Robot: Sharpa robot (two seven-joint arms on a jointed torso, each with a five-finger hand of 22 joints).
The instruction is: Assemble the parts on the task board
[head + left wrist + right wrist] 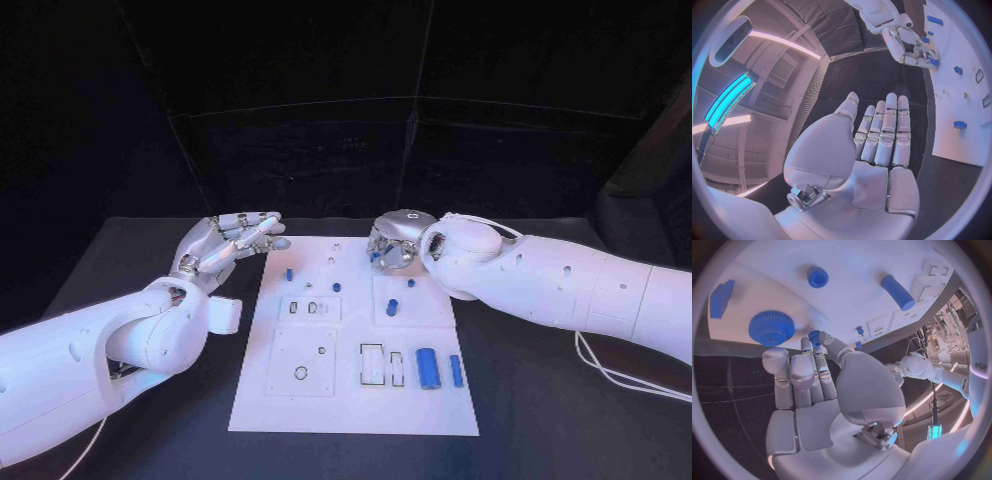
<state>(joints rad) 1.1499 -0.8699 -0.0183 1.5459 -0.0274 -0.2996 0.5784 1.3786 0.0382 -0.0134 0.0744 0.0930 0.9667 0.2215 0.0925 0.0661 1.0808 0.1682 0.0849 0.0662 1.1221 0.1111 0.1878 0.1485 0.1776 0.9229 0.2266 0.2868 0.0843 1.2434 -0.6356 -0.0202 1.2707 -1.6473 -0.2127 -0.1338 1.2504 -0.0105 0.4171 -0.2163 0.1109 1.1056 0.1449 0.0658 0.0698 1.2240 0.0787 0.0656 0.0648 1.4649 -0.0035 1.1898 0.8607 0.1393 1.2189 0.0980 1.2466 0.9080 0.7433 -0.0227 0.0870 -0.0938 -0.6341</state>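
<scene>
your right hand is pinching a small blue gear over the task board at about 12 o'clock, likely to seat it on a small metal peg to the left. your left hand is hovering flat and empty off the board's 10 o'clock edge, leaving room. the blue cylinder is lying at 5 o'clock, well apart.
</scene>
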